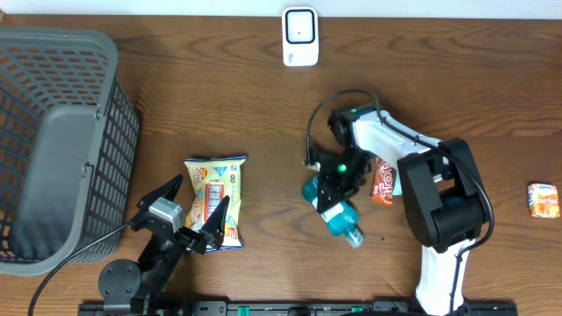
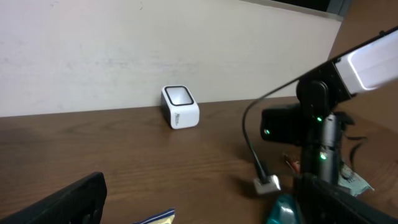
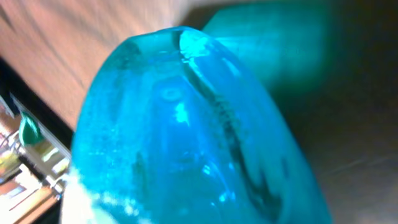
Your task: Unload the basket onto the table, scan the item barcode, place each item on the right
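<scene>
A: Overhead view: a teal bottle [image 1: 338, 213] is seen lying on its side on the wooden table [image 1: 219, 105], right of centre. The right gripper [image 1: 334, 195] is set down over it, and its fingers are opening over the bottle's body.

B: Is a grip confirmed by the right wrist view?

A: That view is filled by blue translucent plastic [image 3: 186, 124], pressed right up to the lens. The fingers themselves cannot be made out there. The bottle is not yet clamped.

B: Left side?

A: The left gripper [image 1: 195, 211] is held with its fingers wide apart, nothing between them. It is placed over the lower end of a yellow snack packet [image 1: 215, 197] lying flat, left of centre. The packet is not touched.

B: Scanner?

A: A small white barcode scanner [image 1: 300, 37] is stood at the table's far edge, top centre, well apart from the bottle. It is also seen in the left wrist view [image 2: 180, 106], against the pale wall.

B: Other items?

A: A grey plastic basket [image 1: 61, 140] is placed at the far left. An orange packet [image 1: 384, 179] is partly hidden under the right arm, just beside the bottle. A small orange-and-white packet [image 1: 543, 199] is lying near the right edge, well apart from the rest.

B: Barcode on the bottle?

A: None can be made out.
</scene>
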Action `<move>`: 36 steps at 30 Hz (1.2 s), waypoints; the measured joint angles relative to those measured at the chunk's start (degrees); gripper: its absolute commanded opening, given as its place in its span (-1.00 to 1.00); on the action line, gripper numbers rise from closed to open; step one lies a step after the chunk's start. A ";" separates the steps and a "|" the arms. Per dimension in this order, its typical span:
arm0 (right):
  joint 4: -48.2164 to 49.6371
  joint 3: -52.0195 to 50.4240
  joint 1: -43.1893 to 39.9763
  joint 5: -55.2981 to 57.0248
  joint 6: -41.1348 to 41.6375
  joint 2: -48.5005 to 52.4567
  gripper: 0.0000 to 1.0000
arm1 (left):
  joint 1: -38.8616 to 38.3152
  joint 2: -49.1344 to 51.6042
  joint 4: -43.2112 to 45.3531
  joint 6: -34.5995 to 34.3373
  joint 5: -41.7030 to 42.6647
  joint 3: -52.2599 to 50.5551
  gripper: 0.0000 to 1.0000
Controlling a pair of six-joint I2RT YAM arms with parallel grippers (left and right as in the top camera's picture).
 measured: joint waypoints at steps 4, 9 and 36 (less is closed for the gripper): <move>2.58 1.81 0.00 0.83 0.96 0.35 -0.29 | 0.00 0.00 0.02 0.02 0.00 0.00 0.96; 2.82 1.97 0.00 1.11 1.40 0.44 -0.33 | 0.00 0.00 0.02 0.02 0.00 0.00 0.96; -4.20 7.74 -0.04 1.77 1.66 1.84 -0.28 | 0.00 0.00 0.02 0.00 0.00 0.00 0.96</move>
